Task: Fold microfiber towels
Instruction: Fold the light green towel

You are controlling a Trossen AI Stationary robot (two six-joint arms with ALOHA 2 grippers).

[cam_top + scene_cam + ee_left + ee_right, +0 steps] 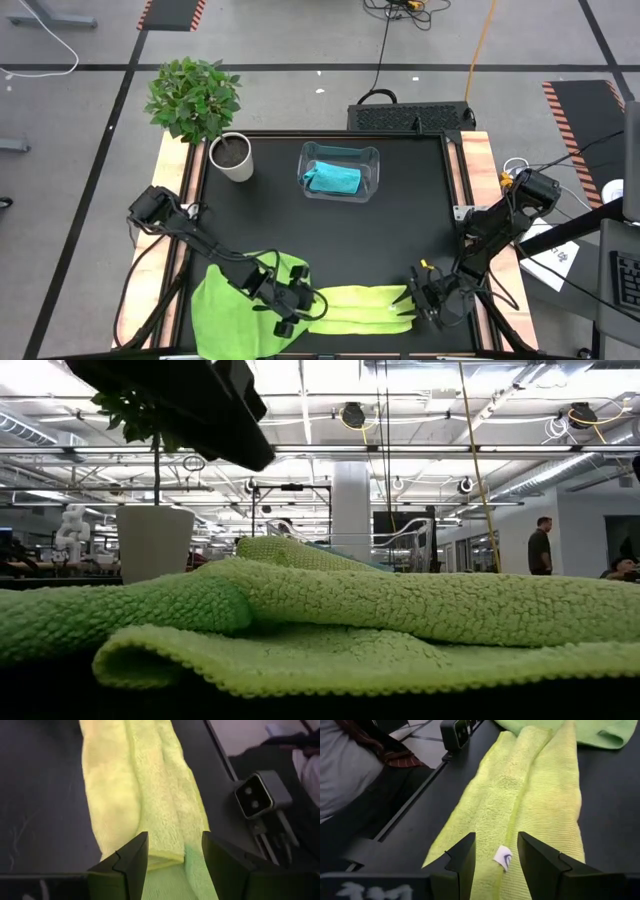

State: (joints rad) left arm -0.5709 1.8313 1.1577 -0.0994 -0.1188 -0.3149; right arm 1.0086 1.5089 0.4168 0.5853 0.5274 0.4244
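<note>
The pale yellow-green towel [360, 303] lies on the black table near its front edge, folded into a long narrow strip [145, 795]. My left gripper [312, 305] is open over the strip's left end [165, 855]. My right gripper [412, 300] is open over its right end, with a white label [503, 857] between the fingers. The bright green towel [225, 300] lies loosely spread at the front left, under my left arm, and the strip's left end rests on it. The turquoise towel [333, 179] lies bunched in the clear bin [372, 160].
A potted plant in a white pot [232, 158] stands at the table's far left. The clear bin is at the far middle. A small camera block [256, 796] sits at the table's front edge. A seated person [350, 765] shows just beyond that edge.
</note>
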